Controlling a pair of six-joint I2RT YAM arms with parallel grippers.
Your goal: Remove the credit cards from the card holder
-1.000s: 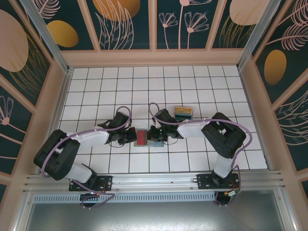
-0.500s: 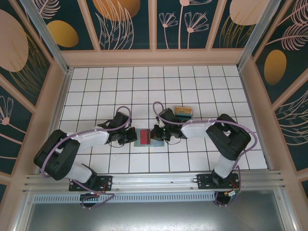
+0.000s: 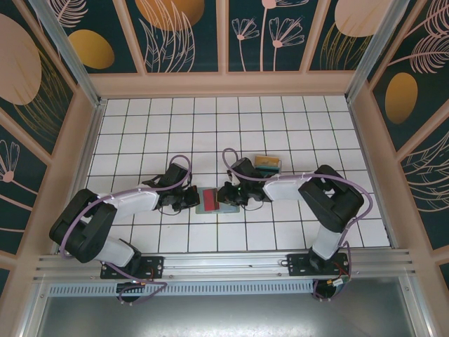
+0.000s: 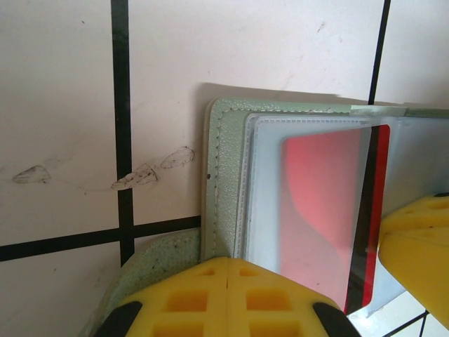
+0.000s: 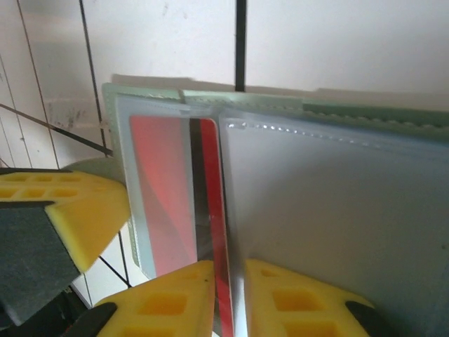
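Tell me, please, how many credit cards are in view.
3. The red card sits in the card holder; the yellow-gold card and the teal card lie together just beyond the right arm. More may be hidden inside the holder.

The left gripper (image 4: 228, 284) sits at the bottom edge, its two yellow pads nearly closed. They seem to pinch the near edge of the card holder (image 4: 223, 175), though the contact itself is hidden. The grey-green holder lies on the white tiled floor (image 4: 63, 91), its stitched border to the left. Under its frosted sleeve (image 4: 263, 196) is a red card (image 4: 319, 203) with a dark stripe along its right side. The right gripper's yellow finger (image 4: 419, 246) overlaps the sleeve's right edge.
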